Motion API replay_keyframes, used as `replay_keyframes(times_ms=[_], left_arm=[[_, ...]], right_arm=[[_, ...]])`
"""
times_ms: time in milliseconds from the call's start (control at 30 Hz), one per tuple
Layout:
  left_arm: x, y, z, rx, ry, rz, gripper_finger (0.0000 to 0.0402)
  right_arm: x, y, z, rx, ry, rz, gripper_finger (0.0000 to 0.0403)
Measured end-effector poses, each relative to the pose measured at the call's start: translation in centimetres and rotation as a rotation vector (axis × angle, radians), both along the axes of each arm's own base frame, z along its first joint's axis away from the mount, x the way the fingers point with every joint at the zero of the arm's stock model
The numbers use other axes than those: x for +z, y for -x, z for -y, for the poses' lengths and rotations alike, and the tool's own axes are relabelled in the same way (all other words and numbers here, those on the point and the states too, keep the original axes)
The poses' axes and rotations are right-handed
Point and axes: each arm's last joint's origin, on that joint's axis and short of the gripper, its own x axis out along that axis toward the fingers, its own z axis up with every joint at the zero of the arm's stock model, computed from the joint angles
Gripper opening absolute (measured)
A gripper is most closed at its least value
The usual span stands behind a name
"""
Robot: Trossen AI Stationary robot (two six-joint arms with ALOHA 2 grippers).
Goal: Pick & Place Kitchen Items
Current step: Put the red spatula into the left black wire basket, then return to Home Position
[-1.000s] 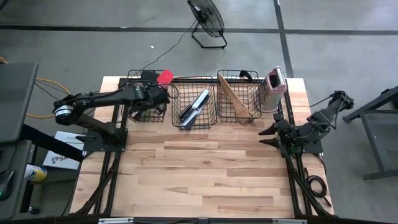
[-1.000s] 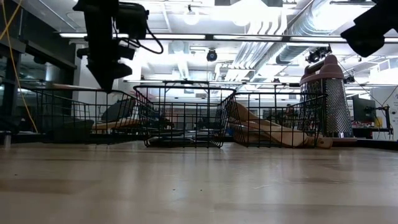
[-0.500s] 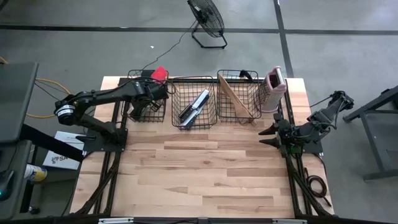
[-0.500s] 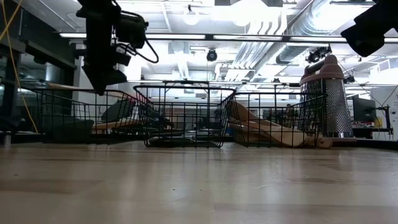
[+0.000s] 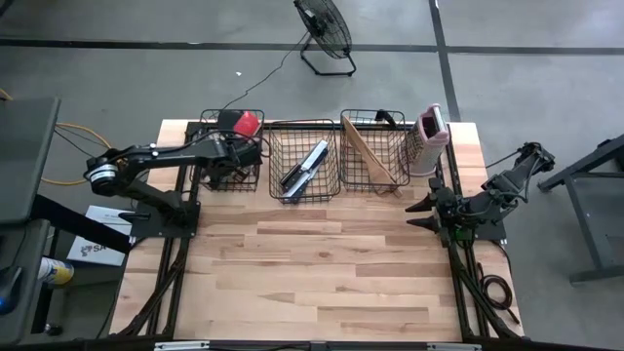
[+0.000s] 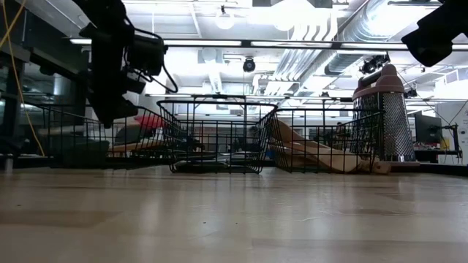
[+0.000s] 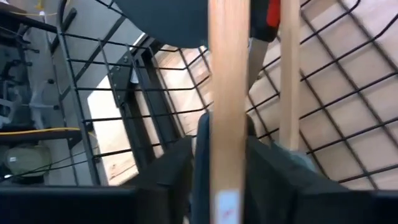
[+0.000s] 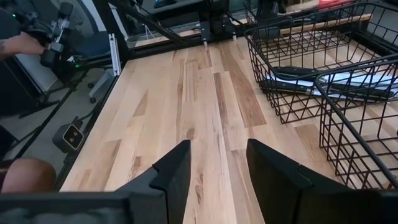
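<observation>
Left basket (image 5: 216, 156) wire hides left pincer (image 5: 255, 152) tips.

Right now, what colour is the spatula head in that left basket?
Red; the spatula head shows best in the high view.

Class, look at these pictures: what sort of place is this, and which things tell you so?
Probably a robotics lab or workshop: bare ceiling ducts and strip lights, a concrete floor with a standing fan, and a wooden table with arms mounted on it.

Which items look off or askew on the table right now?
Right basket: a long wooden utensil leans diagonally, its end past the front wire by the low view. The red-headed spatula sits in the left basket, its wooden handle between the left gripper's fingers. Nothing spilled.
</observation>
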Motion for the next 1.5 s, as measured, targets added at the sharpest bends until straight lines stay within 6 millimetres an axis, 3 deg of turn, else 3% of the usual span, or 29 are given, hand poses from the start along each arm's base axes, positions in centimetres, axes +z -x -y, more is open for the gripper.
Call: replay_keyframes(times_ms=[133,233,467,567,700,900,1100,1233,1333,1500], left_arm=[[0.2,-0.3,-0.1,-0.017,0.001,0.042,0.0207],[0.4,-0.7,-0.2,-0.048,0.005,0.102,0.0237],[1.7,-1.8,-0.4,-0.125,0.045,0.252,0.0251],[2.3,-1.9,0.0,-0.160,0.142,0.313,0.0252],[3.2,-2.6,1.1,-0.235,0.165,0.418,0.0253],[5.0,-4.0,4.4,-0.437,0.060,0.589,0.0253],[5.4,-4.7,8.1,-0.656,0.007,0.738,0.0253],[5.4,-4.4,9.8,-0.700,-0.012,0.742,0.0253],[5.7,-3.9,10.8,-0.712,-0.027,0.776,0.0253],[5.9,-3.0,12.3,-0.783,-0.019,0.861,0.0253]], right_arm=[[0.0,0.0,0.0,0.000,0.001,0.000,0.0149],[0.0,0.0,0.0,0.001,0.002,0.000,0.0149],[0.0,0.0,0.0,-0.004,-0.004,0.001,0.0149],[0.0,0.0,0.0,-0.011,-0.031,-0.001,0.0149],[0.0,0.0,0.0,-0.019,-0.058,-0.001,0.0149],[0.0,0.0,-0.1,0.002,-0.093,-0.010,0.0149],[0.5,-0.2,0.0,-0.068,-0.073,0.053,0.0149],[0.9,-0.6,-0.4,-0.001,-0.078,0.136,0.0149],[-0.1,-1.1,-1.1,0.099,-0.119,0.200,0.0149],[-3.5,-1.9,-1.9,0.147,-0.163,0.284,0.0149]])
